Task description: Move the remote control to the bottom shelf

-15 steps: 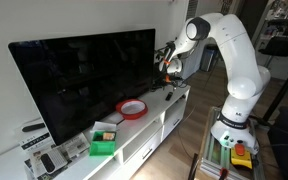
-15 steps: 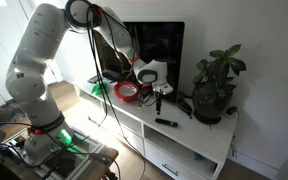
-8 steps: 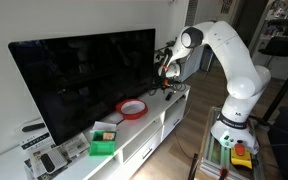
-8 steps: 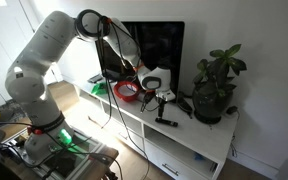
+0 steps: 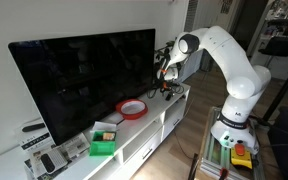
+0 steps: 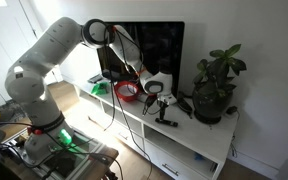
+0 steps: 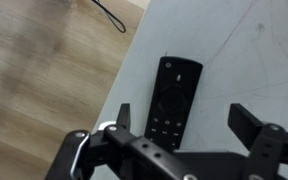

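Note:
The slim black remote control (image 7: 171, 100) lies flat on the white cabinet top (image 7: 254, 60), near its edge. It also shows in an exterior view (image 6: 167, 121). My gripper (image 7: 184, 118) hangs just above it, open, with one finger on each side of the remote's lower half and not touching it. In both exterior views the gripper (image 5: 165, 84) (image 6: 160, 103) is lowered over the cabinet's end next to the TV (image 5: 84, 75). The bottom shelf is visible in the exterior frames.
A potted plant (image 6: 216, 85) stands at the cabinet's end close to the remote. A red bowl (image 5: 132, 108), a green box (image 5: 104, 142) and dark gadgets (image 5: 46, 160) sit further along the top. Wooden floor (image 7: 44, 70) lies beside the cabinet.
The gripper has come down towards the cabinet top and now sits right over the remote. The remote has not moved.

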Robot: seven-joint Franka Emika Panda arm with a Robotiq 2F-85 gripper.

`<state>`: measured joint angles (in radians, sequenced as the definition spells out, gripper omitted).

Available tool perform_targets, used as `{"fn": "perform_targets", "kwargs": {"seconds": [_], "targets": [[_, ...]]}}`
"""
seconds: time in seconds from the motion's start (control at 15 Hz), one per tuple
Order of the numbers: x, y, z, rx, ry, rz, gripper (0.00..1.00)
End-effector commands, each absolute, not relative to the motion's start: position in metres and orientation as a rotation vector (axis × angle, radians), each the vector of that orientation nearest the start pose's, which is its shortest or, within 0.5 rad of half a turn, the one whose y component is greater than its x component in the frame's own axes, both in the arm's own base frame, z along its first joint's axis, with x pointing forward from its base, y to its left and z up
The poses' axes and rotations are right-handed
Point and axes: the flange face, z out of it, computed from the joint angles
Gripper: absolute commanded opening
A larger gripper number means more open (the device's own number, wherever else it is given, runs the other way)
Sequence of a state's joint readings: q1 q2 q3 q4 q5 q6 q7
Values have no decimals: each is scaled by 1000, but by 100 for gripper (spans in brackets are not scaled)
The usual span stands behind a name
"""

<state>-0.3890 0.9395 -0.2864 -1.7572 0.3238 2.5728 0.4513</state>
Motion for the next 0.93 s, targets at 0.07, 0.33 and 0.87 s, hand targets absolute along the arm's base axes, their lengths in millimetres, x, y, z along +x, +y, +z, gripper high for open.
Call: {"fn": "perform_targets", "kwargs": {"seconds": [0.07, 0.33, 0.87], "targets": [[498, -400, 36, -2486, 1965, 156, 99], [503, -400, 33, -2471, 1966, 188, 97], [509, -402, 28, -2462, 1975, 210, 60]]}}
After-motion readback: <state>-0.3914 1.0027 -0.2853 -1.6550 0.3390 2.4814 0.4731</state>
